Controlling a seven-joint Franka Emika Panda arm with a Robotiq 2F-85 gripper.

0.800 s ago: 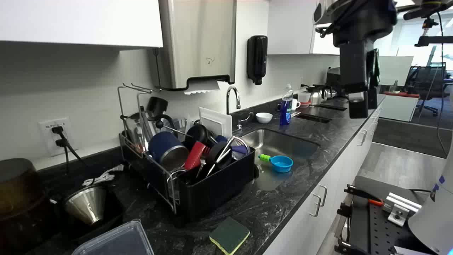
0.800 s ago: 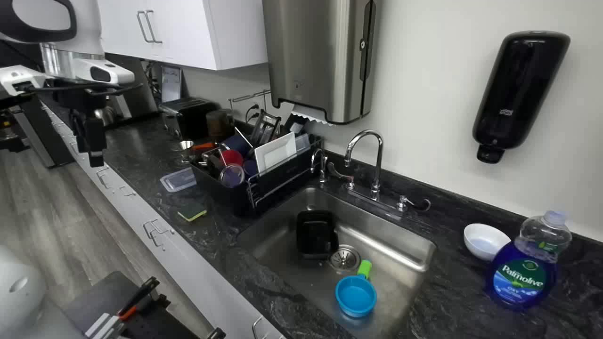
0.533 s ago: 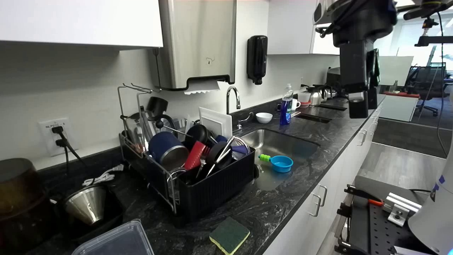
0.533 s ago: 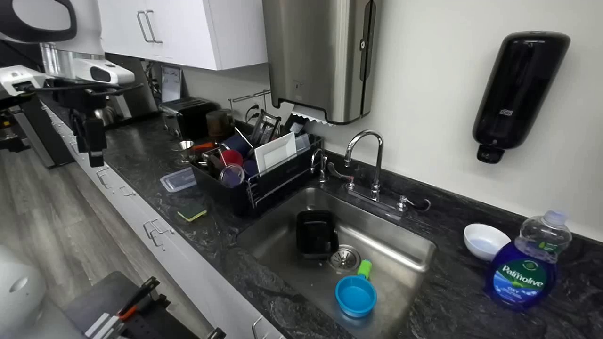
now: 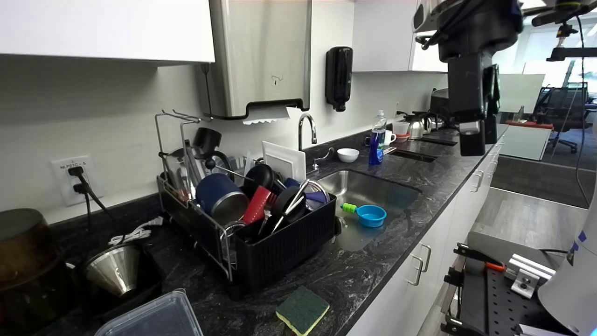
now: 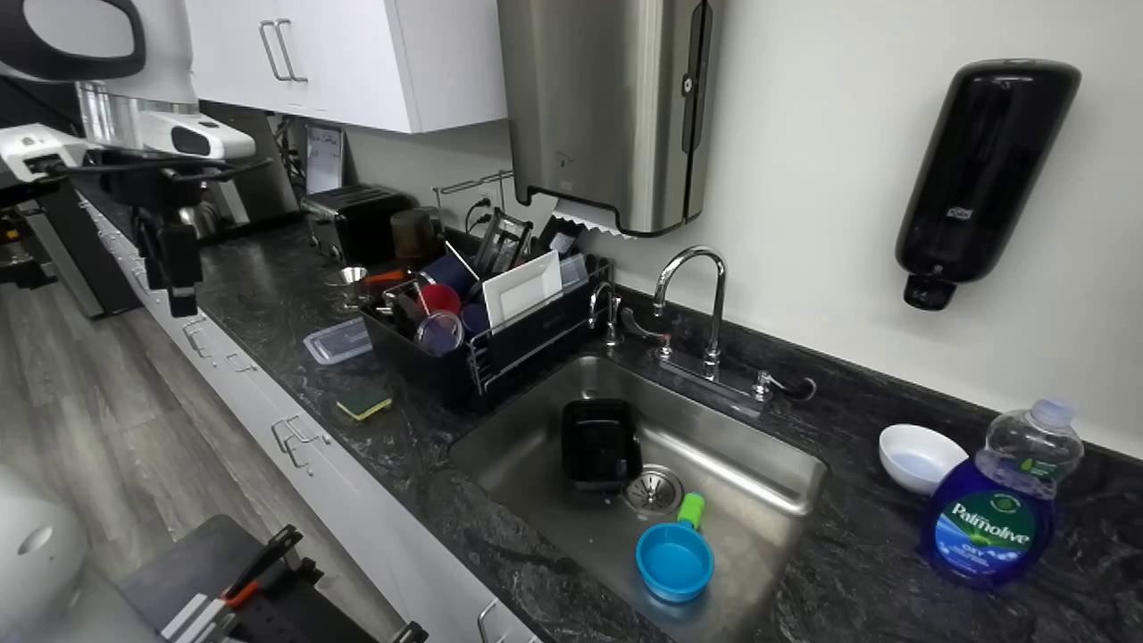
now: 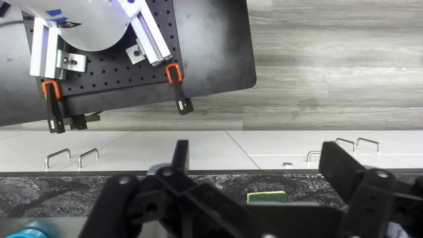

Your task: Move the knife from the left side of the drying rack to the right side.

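The drying rack (image 5: 285,255) — ribbed black walls, slim chrome wire at the back — holds, among much else, a rounded blue vessel (image 5: 215,191) and a flat, angular white plate (image 5: 282,159); it stands on dark, pale-veined counter (image 5: 373,275) beside the smooth steel sink (image 6: 571,531). I cannot make out the knife's place. The gripper (image 7: 252,153) hangs well apart from the rack, jaws spread wide. In both exterior views, everything sits just as a moment earlier.

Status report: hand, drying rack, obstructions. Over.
Hand open, empty, apart from the drying rack. Knife not identifiable. Dishes crowd the rack, likely in the way.
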